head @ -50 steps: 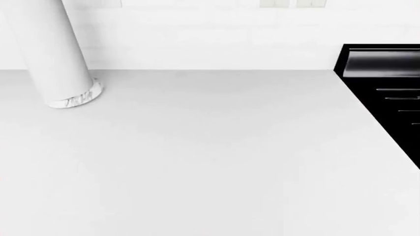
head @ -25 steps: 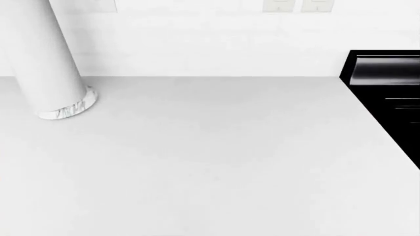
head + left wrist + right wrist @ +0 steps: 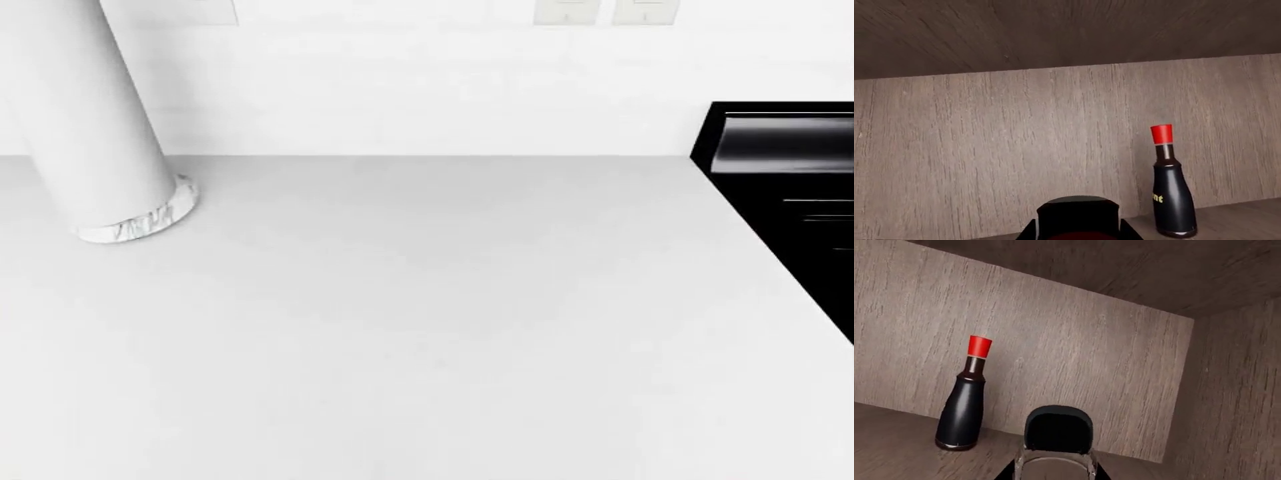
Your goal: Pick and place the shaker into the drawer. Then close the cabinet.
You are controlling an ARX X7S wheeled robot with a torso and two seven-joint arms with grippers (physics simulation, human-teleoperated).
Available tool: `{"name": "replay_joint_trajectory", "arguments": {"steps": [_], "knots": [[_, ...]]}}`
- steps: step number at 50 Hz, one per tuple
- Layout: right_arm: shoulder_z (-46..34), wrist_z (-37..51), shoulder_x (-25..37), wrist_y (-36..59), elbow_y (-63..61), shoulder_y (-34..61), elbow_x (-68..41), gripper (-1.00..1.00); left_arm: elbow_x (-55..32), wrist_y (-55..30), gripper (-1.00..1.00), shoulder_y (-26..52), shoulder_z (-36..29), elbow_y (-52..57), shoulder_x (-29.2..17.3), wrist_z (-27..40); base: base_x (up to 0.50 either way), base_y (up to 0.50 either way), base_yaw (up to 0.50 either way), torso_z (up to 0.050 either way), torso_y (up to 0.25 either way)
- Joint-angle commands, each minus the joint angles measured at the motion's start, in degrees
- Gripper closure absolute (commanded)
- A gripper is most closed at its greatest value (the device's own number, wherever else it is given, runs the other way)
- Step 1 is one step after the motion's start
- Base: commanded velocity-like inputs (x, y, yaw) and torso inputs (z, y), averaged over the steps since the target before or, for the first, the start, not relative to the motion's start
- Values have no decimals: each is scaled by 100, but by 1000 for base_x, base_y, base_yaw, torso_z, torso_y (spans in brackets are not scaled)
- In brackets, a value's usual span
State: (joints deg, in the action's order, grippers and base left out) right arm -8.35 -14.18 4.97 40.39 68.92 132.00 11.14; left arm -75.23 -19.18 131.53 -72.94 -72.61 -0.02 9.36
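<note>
Both wrist views look into a cabinet of brown wood grain (image 3: 987,150) (image 3: 1087,350). My left gripper (image 3: 1077,232) shows only as a black domed shape at the frame edge. A red patch sits low between its black sides, and I cannot tell whether that is the shaker. My right gripper (image 3: 1054,470) shows a similar black dome with a clear, greyish rounded piece under it. How either pair of jaws stands is hidden. The drawer cannot be made out. Neither arm appears in the head view.
A dark bottle with a red cap (image 3: 1173,200) (image 3: 962,415) stands on the cabinet floor by the back wall, between the two grippers. The head view shows a white counter (image 3: 427,320), a white cylinder on a marble base (image 3: 94,120) and a black stove (image 3: 794,200).
The head view moved a little closer early in the second, so the counter's back edge and the cylinder sit lower in frame. It has held still since.
</note>
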Motion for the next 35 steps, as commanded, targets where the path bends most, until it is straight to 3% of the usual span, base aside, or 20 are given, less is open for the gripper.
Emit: {"name": "replay_joint_trajectory", "arguments": {"steps": [1,6,9,18,35], "knots": [[329,-330,-106,311,-1025,299,841,100,766,-246,100,347,744,-166,-28,-23,0,0,0,0,0],[620,-848,-329,874,-2091,299,1425,100,5015,-1698,100,347,5042,899,0,-322,0,0,0,0,0],[632,-1023,-394,1105,-2461,299,1552,100,5553,-2137,100,347,5648,1360,0,-373,0,0,0,0,0],[625,-1300,-440,1439,-2750,299,1803,100,5831,-2550,100,347,5953,1743,0,-448,-369,0,0,0,0],[623,-1266,-362,1469,-2461,299,1723,100,5455,-2278,100,346,5594,1366,-1,-399,-500,0,0,0,0]]}}
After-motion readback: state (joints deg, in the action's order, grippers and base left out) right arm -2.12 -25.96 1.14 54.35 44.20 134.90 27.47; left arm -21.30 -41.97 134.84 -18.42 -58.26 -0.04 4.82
